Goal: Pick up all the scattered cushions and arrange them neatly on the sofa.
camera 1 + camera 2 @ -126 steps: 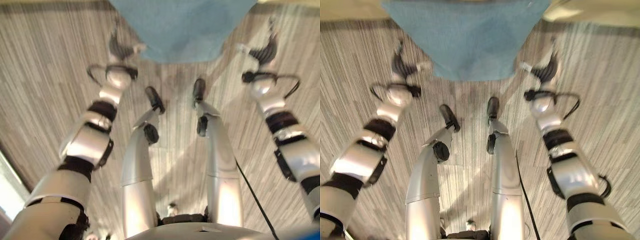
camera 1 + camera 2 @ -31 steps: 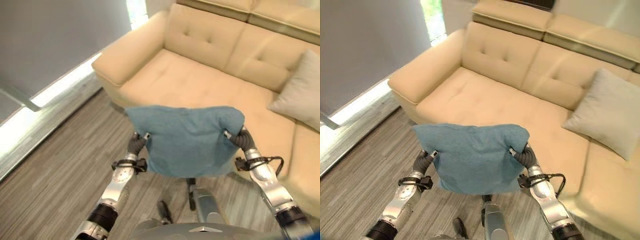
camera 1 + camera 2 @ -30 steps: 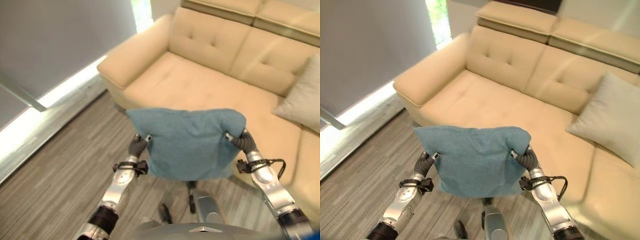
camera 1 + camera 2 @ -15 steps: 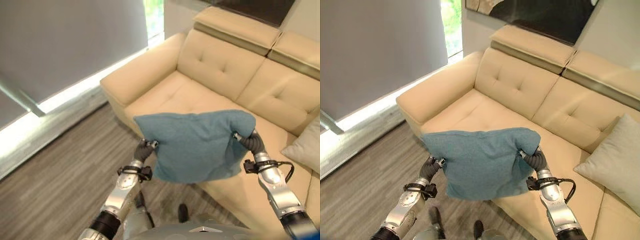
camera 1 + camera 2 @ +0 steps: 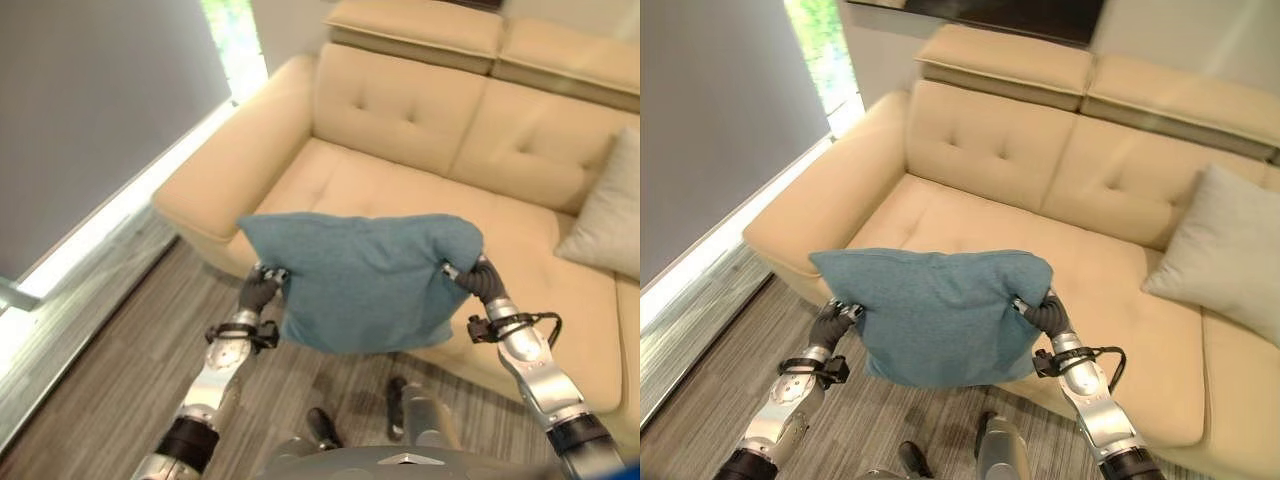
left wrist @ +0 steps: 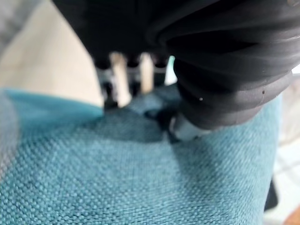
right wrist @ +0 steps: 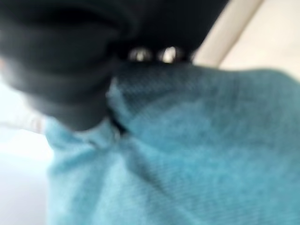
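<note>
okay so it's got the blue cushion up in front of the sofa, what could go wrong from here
1. Each hand, left and right, pinches just one side edge of the blue cushion, so an edge could slip and the cushion swing down or drop to the floor.
2. The cushion hangs in front of the sofa seat edge; released too early, it would probably miss the seat.
3. Set too far right, it may crowd the grey cushion.

Blue cushion held up between left hand and right hand, each pinching a side edge, above floor in front of sofa. Grey cushion leaning against sofa back, well right.
</note>
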`<state>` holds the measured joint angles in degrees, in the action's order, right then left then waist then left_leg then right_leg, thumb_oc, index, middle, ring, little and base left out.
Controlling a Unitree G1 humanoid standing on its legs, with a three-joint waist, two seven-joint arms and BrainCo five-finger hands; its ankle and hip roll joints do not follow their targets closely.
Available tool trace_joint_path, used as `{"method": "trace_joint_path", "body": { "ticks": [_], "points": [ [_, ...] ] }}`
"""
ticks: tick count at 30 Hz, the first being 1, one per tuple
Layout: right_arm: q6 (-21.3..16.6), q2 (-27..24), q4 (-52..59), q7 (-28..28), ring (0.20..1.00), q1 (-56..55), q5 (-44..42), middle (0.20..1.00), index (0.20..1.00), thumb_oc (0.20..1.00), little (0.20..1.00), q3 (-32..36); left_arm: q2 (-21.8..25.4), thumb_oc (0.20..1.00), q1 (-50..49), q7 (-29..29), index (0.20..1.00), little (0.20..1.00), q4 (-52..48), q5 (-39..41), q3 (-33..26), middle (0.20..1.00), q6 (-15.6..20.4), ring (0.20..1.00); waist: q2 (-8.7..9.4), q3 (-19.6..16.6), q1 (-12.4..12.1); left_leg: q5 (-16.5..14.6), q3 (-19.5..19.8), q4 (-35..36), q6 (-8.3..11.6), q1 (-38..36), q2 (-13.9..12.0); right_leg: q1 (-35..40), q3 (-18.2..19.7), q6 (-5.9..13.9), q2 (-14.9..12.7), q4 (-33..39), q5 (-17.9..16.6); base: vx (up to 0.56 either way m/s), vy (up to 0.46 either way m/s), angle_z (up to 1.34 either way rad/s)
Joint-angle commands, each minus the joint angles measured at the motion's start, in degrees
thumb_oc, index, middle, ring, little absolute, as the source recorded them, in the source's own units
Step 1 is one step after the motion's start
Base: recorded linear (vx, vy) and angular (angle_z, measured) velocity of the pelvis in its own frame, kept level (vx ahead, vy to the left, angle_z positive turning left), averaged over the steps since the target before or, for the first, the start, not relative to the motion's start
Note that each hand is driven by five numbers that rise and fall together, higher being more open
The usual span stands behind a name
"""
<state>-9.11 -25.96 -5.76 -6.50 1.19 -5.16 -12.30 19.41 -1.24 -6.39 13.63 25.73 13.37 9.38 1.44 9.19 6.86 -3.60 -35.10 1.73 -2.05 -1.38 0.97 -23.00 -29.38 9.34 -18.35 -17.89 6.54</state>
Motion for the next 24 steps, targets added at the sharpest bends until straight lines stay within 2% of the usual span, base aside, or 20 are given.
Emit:
{"method": "trace_joint_path", "body": {
  "ticks": [1,3,4,5,6,7,9,10,11,13,15,17,24],
  "points": [
    [-5.9,-0.4,4.2,0.2,0.2,2.1,-0.5,0.2,0.2,0.2,0.2,3.3,-2.7,0.2,3.2,4.0,0.2,0.2,-7.2,-0.4,3.1,0.2,5.3,0.2,1.3,-4.1,1.6,-7.6,5.0,-9.4,4.05,-4.2,-2.7,10.0,4.0,-0.79,6.3,9.0,-9.1,0.2,-0.204,0.13],
    [-6.1,-1.1,4.7,-0.1,0.2,0.3,-1.0,0.2,0.2,0.2,0.2,4.9,-3.3,0.2,3.5,4.4,0.2,0.2,-6.6,0.0,3.9,0.2,5.4,0.2,1.79,-4.7,2.5,-7.6,3.7,-18.4,6.91,-2.1,-6.7,13.1,2.5,-2.31,7.1,11.6,-8.6,0.18,-0.279,0.6],
    [-6.4,-2.0,5.2,-0.1,0.2,0.1,-1.2,0.2,0.2,0.2,0.2,5.2,-3.5,0.2,3.5,4.7,0.2,0.2,-6.6,0.3,4.0,0.2,5.4,0.2,1.89,-4.8,2.5,-5.4,3.7,-24.0,8.76,-0.7,-9.4,15.1,2.2,-3.07,8.3,13.1,-8.1,0.24,-0.352,0.71],
    [-6.0,-2.7,5.5,0.4,0.2,-0.7,-1.9,0.2,0.2,0.2,0.2,5.3,-3.6,0.2,3.2,4.6,0.2,0.2,-6.6,0.6,4.1,0.2,5.3,0.2,1.96,-4.6,1.8,-1.8,4.4,-29.6,10.91,1.3,-12.5,17.9,3.1,-5.08,10.7,14.9,-6.1,0.3,-0.271,0.15],
    [-5.8,-3.1,5.5,0.6,0.2,-1.2,-2.0,0.2,0.2,0.2,0.2,5.2,-3.8,0.2,2.9,4.4,0.2,0.2,-6.7,0.6,4.0,0.2,4.8,0.2,2.55,-4.5,1.4,-2.0,5.3,-28.1,10.23,3.8,-13.8,19.6,4.1,-5.43,11.0,15.8,-5.2,0.32,-0.106,-0.45],
    [-5.6,-3.5,5.5,0.8,0.2,-1.5,-1.8,0.2,0.2,0.2,0.2,4.8,-3.6,0.2,2.4,4.3,0.2,0.2,-7.0,0.0,3.9,0.2,4.5,0.2,3.17,-4.5,0.8,-2.8,6.9,-23.3,9.05,4.8,-13.8,20.6,6.0,-5.09,11.2,16.1,-4.6,0.32,0.08,-1.15],
    [-5.4,-3.5,4.6,0.5,0.2,-0.8,-2.2,0.2,0.2,0.2,0.2,3.6,-3.3,0.2,1.6,3.3,0.2,0.2,-8.2,-0.1,3.2,0.2,4.6,0.2,3.47,-3.2,-1.3,5.7,13.1,-12.3,9.62,7.2,-15.4,22.0,10.6,-5.54,12.4,16.1,-3.7,0.21,0.153,-1.76],
    [-5.5,-3.5,4.4,0.2,0.2,-0.6,-2.2,0.2,0.2,0.2,0.2,3.3,-3.3,0.2,1.5,3.0,0.2,0.2,-8.4,0.0,3.1,0.2,4.8,0.2,3.45,-2.9,-1.7,6.6,15.1,-11.2,9.94,7.5,-15.5,22.3,11.7,-5.47,12.6,16.0,-3.6,0.21,0.221,-1.74],
    [-5.4,-3.6,4.8,0.1,0.2,0.0,-2.3,0.2,0.2,0.2,0.2,3.1,-3.2,0.2,1.4,2.7,0.2,0.2,-8.9,0.5,3.3,0.2,5.3,0.2,2.63,-3.0,-2.1,6.6,18.8,-8.4,10.5,5.7,-15.4,22.9,14.1,-4.75,12.6,15.4,-3.0,0.23,0.227,-1.34],
    [-5.2,-4.0,5.0,0.1,0.2,-0.1,-1.8,0.2,0.2,0.2,0.2,3.6,-3.1,0.2,1.5,2.9,0.2,0.2,-9.0,0.4,3.7,0.2,5.3,0.2,1.57,-3.6,-1.7,6.2,18.7,-6.6,10.49,4.3,-14.3,23.1,14.4,-4.23,12.0,15.2,-3.2,0.21,0.286,-0.76],
    [-4.7,-4.0,5.3,-0.3,0.2,0.3,-1.1,0.2,0.2,0.2,0.2,4.4,-2.7,0.2,2.3,2.9,0.2,0.2,-9.3,0.1,3.7,0.2,5.4,0.2,0.65,-4.1,-1.7,5.4,16.1,-4.5,9.62,2.0,-11.8,23.6,15.3,-2.86,9.9,15.4,-4.1,0.17,0.403,-0.43],
    [-4.4,-3.1,5.0,-0.9,0.2,0.8,-0.6,0.2,0.2,0.2,0.2,5.0,-2.1,0.2,3.4,2.6,0.2,0.2,-9.4,0.0,3.2,0.2,5.5,0.2,0.75,-4.3,-1.7,4.5,14.7,-3.2,8.52,1.2,-10.0,22.7,16.2,-1.48,8.1,15.3,-5.4,0.05,0.282,-0.33],
    [-3.7,-1.4,4.6,-1.4,0.2,1.1,0.8,0.2,0.2,0.2,0.2,6.3,-2.1,0.2,5.0,3.1,0.2,0.2,-8.2,-0.8,2.8,0.2,5.6,0.2,1.42,-5.5,-1.5,2.8,12.6,-1.2,6.39,0.0,-6.8,21.1,17.4,1.12,5.1,16.0,-8.5,0.0,0.119,-0.03]
  ]
}}
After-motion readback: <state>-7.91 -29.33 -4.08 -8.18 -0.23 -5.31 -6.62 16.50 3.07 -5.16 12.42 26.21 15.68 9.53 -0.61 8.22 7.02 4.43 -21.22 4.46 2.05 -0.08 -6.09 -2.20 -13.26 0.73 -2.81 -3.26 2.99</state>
